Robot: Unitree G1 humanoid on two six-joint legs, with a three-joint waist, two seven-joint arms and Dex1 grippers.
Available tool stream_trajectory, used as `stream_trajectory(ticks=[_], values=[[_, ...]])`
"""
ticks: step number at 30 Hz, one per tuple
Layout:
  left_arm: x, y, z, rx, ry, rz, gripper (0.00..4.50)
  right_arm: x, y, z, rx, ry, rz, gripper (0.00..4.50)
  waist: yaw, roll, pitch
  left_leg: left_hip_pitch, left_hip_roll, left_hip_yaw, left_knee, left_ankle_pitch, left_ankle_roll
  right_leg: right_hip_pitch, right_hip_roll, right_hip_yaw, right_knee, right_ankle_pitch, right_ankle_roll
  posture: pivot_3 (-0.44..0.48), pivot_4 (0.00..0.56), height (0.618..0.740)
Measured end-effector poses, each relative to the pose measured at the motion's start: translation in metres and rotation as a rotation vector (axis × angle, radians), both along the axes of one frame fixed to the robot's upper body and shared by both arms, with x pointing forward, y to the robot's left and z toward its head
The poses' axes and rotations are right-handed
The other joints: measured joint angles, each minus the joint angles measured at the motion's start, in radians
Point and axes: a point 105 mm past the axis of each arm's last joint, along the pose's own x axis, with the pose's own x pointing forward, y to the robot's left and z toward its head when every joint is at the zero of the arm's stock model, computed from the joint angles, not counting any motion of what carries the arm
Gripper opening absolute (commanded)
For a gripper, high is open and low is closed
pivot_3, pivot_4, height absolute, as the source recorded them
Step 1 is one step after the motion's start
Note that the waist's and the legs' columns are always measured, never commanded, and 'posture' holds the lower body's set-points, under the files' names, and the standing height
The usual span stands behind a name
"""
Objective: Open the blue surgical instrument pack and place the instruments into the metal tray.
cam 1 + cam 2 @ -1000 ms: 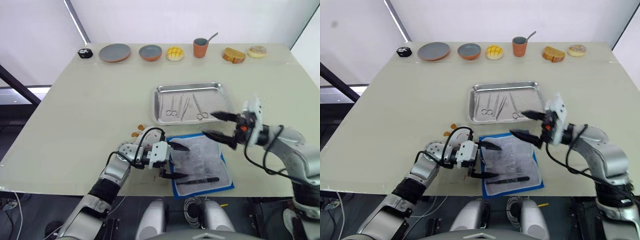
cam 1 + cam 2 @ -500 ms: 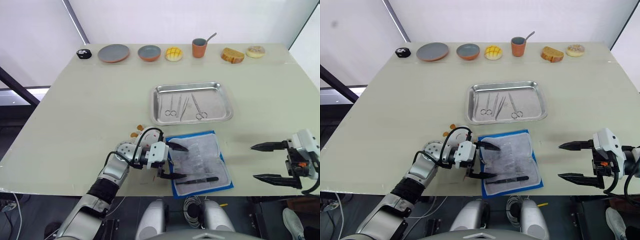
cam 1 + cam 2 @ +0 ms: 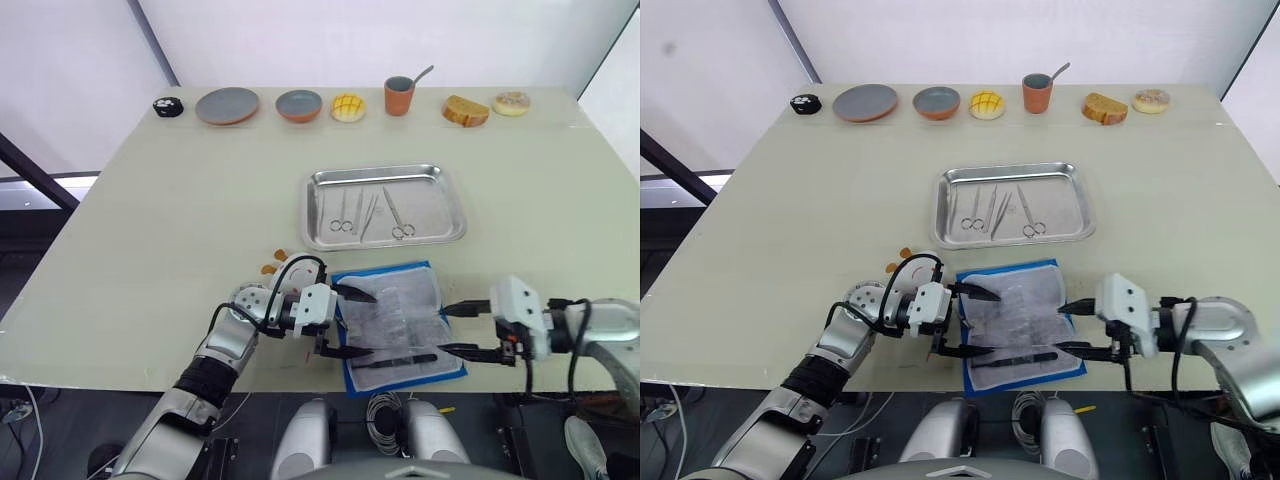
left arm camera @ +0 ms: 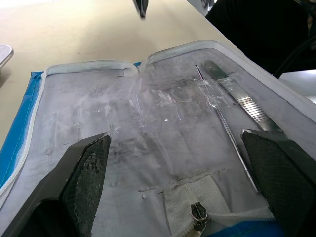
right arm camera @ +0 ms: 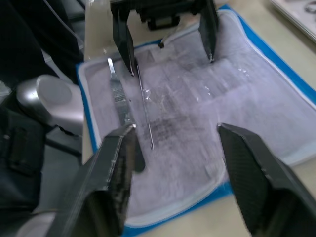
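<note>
The left arm reaches forward from the near left, with the wrist turned toward the right. The left claw (image 3: 352, 322) is wide open; one black finger (image 3: 356, 293) points to the right on the far side and the other lies on the near side. The right arm comes in from the right, bent at the elbow, with the forearm low and pointing to the left. The right claw (image 3: 465, 329) is only partly open, and its two thin fingers point toward the left claw. The two claws face each other and stay apart.
</note>
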Motion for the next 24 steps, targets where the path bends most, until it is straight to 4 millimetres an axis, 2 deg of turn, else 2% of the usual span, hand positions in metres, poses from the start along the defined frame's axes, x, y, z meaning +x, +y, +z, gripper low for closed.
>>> stream_trajectory(ticks=[4, 7, 24], values=[[0.0, 0.0, 0.0, 0.0, 0.0, 0.0, 4.5, 0.0, 0.005, -0.008, -0.027, 0.0, 0.023, 2.84, 0.0, 0.0, 0.0, 0.0, 0.0, 0.0, 0.0, 0.0, 0.0, 0.0, 0.0, 0.0, 0.0, 0.0, 0.0, 0.0, 0.15, 0.74], [0.0, 0.0, 0.0, 0.001, 0.0, -0.001, 4.5, 0.001, 0.009, -0.01, -0.042, -0.006, 0.038, 2.03, 0.0, 0.0, 0.0, 0.0, 0.0, 0.0, 0.0, 0.0, 0.0, 0.0, 0.0, 0.0, 0.0, 0.0, 0.0, 0.0, 0.15, 0.74], [0.001, -0.004, 0.0, 0.016, 0.023, 0.01, 4.5, 0.004, 0.013, -0.022, -0.078, 0.001, 0.033, 2.03, 0.003, 0.0, 0.0, 0.0, -0.001, 0.0, 0.001, 0.0, 0.0, 0.0, -0.001, 0.0, 0.0, 0.0, 0.0, 0.0, 0.15, 0.74]])
